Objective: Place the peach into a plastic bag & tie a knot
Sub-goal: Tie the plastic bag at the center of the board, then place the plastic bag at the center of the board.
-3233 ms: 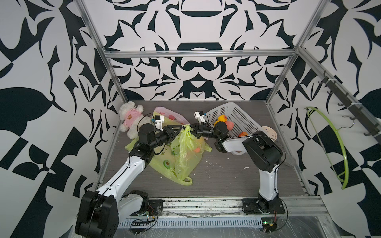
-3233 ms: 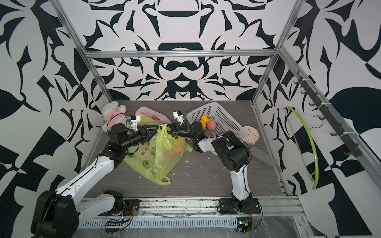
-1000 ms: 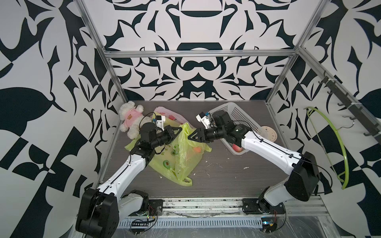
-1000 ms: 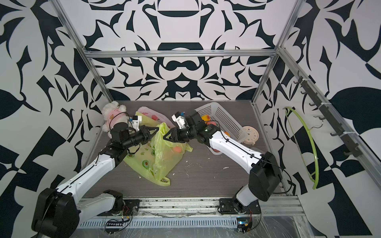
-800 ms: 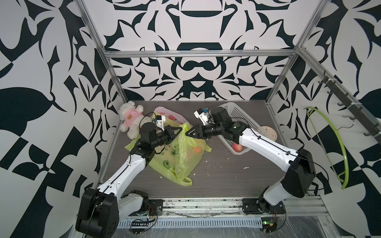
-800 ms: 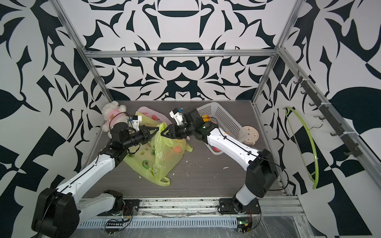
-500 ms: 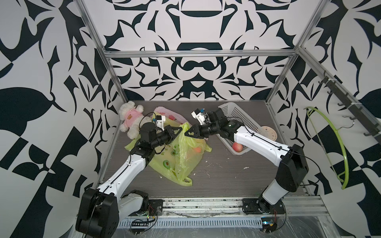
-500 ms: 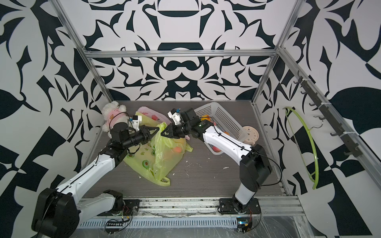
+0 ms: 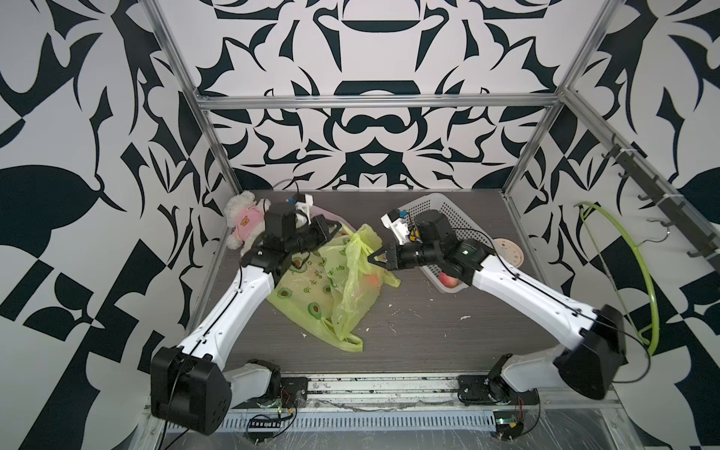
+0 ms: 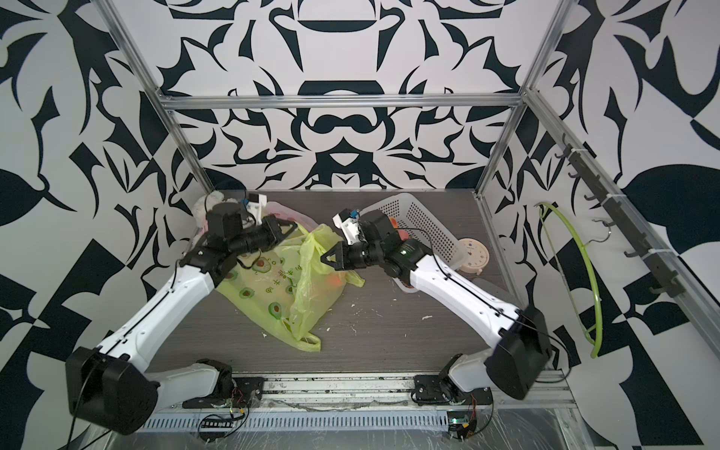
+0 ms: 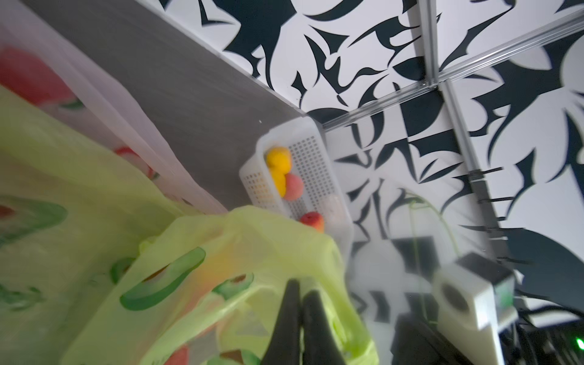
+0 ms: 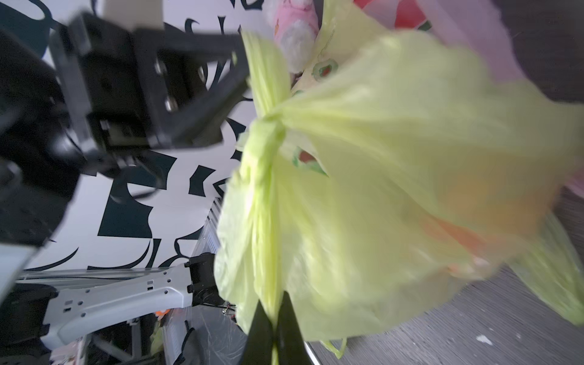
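Standing beside the counter (image 9: 428, 335), I see two white robot arms meeting over a yellow-green plastic bag (image 9: 343, 288) printed with avocados. The left pincer (image 9: 336, 229) is clenched on one gathered handle near the bag's top. The right pincer (image 9: 373, 260) is clenched on the other strip, and its wrist view shows thin film pinched between the black tips. Between them the strips cross and bunch into a twist (image 12: 271, 123) that looks like a first half-knot, not yet snug. The peach (image 9: 373, 279) shows as an orange glow through the film, inside the bag on the side nearest the right pincer, and the bag's bottom rests on the counter. By my judgement the fruit is in and tying is the step in hand. To do it well, both pincers should draw apart evenly, level and slowly. That way the twist cinches close above the peach without tearing the film or letting a strip slip free. A white basket (image 9: 459, 210) of other fruit sits just behind the right arm, and the pull should avoid it.
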Tool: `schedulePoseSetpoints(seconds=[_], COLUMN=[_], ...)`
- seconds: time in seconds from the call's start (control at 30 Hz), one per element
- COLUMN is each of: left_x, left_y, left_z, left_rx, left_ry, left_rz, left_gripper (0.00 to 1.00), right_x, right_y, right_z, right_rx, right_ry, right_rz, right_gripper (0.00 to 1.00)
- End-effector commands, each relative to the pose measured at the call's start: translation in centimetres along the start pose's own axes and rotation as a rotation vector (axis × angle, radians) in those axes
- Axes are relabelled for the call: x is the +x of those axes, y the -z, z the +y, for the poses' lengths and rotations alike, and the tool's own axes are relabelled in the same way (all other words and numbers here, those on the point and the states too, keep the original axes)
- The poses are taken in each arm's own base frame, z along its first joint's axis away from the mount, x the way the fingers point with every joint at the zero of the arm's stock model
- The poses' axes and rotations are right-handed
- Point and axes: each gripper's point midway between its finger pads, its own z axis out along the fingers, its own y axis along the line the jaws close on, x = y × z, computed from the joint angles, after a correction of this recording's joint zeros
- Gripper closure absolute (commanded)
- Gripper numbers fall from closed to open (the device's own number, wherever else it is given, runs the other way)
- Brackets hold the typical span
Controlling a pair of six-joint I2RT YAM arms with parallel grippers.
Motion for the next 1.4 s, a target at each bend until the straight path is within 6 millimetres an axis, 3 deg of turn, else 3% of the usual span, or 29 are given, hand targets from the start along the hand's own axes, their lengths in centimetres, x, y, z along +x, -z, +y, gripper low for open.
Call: schedulePoseSetpoints(seconds=[0.0, 0.13, 0.23, 0.37, 0.47, 0.6, 0.73, 0.77, 0.8, 0.83, 0.87, 0.9, 0.93, 1.03, 1.17, 1.27, 1.37], left_x=[-5.2, -12.9, -16.2, -19.3, -21.7, -24.5, -26.0, -25.9, -25.7, -25.1, -24.5, -23.6, -22.6, -19.8, -17.8, -15.3, -9.5], left_y=[1.1, 0.7, -0.6, -2.0, -3.0, -4.8, -6.9, -7.6, -8.5, -9.5, -10.2, -11.0, -11.3, -10.7, -6.6, -3.6, -2.3], left_z=[6.4, 8.0, 6.8, 5.2, 3.8, 2.9, 4.5, 5.2, 5.7, 6.8, 7.9, 9.3, 10.9, 14.5, 16.1, 15.3, 12.6], left_rx=[-0.415, -0.518, -0.496, -0.454, -0.403, -0.319, -0.242, -0.218, -0.187, -0.185, -0.2, -0.228, -0.277, -0.42, -0.567, -0.615, -0.638], left_ry=[-0.204, -0.232, -0.264, -0.267, -0.262, -0.218, -0.116, -0.083, -0.057, -0.039, -0.022, 0.001, 0.024, 0.046, 0.014, -0.013, -0.156], left_rz=[-0.047, -0.122, -0.152, -0.2, -0.252, -0.307, -0.335, -0.324, -0.305, -0.283, -0.259, -0.222, -0.19, -0.128, -0.173, -0.164, -0.054], left_gripper=[1.0, 1.0, 1.0, 1.0, 1.0, 1.0, 1.0, 1.0, 0.85, 0.55, 0.27, 0.1, 0.0, 0.01, 0.01, 0.01, 0.01], right_x=[2.0, 3.7, 4.0, 2.3, -0.5, -6.0, -11.5, -12.5, -13.4, -14.2, -14.7, -15.1, -15.2, -15.2, -14.7, -13.9, -12.5], right_y=[4.4, 8.6, 9.7, 9.1, 7.9, 6.4, 5.3, 5.0, 4.6, 4.1, 3.7, 3.1, 2.5, 1.6, 2.6, 3.5, 4.5], right_z=[-3.0, -5.2, -5.7, -6.1, -6.4, -6.2, -7.3, -7.9, -8.8, -10.1, -11.3, -12.6, -13.5, -14.8, -13.8, -13.1, -12.9], right_rx=[0.12, 0.172, 0.198, 0.215, 0.22, 0.231, 0.253, 0.264, 0.28, 0.298, 0.317, 0.343, 0.357, 0.375, 0.356, 0.362, 0.377], right_ry=[-0.019, -0.075, -0.076, -0.055, -0.034, 0.016, 0.023, 0.012, 0.0, -0.019, -0.034, -0.045, -0.048, -0.066, -0.046, -0.037, -0.037], right_rz=[-0.051, -0.107, -0.111, -0.096, -0.081, -0.089, -0.115, -0.115, -0.109, -0.101, -0.088, -0.071, -0.055, -0.026, -0.057, -0.055, -0.048], right_gripper=[1.0, 1.0, 1.0, 1.0, 1.0, 1.0, 1.0, 1.0, 1.0, 0.97, 0.87, 0.77, 0.68, 0.58, 0.53, 0.55, 0.59])
